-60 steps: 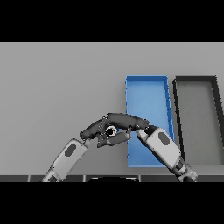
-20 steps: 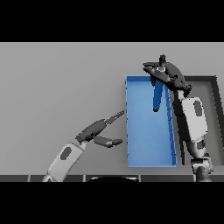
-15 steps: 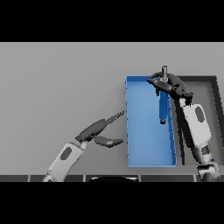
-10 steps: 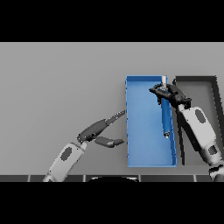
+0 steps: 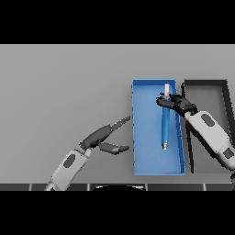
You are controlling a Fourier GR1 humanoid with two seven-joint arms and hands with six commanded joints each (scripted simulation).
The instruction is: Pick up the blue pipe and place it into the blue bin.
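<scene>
Flat grey table (image 5: 59, 82) fills the view. All positions below taken from the blue bin.

Blue rectangular open-topped bin (image 5: 143, 160) sits on the table, long axis running away from the robot. Just beside the bin's right wall, a dark grey rectangular bin (image 5: 206, 87) of similar shape, also open-topped; only its far part is clearly visible, the near part is crossed by the right arm.

Right arm, white and grey, reaches in across the dark bin and over the blue bin's right wall. Right hand (image 5: 176, 103) is above the blue bin's far half, dark fingers curled round the upper part of the pipe.

Left hand (image 5: 104, 137) is on the table to the left of the blue bin, near its left wall but not touching it; fingers stretched out straight toward the bin, thumb spread apart below them, nothing held.

Long slim blue pipe with pale ends (image 5: 165, 124) lies lengthwise within the blue bin's right half. Whether its lower end touches the bin floor, cannot tell.
</scene>
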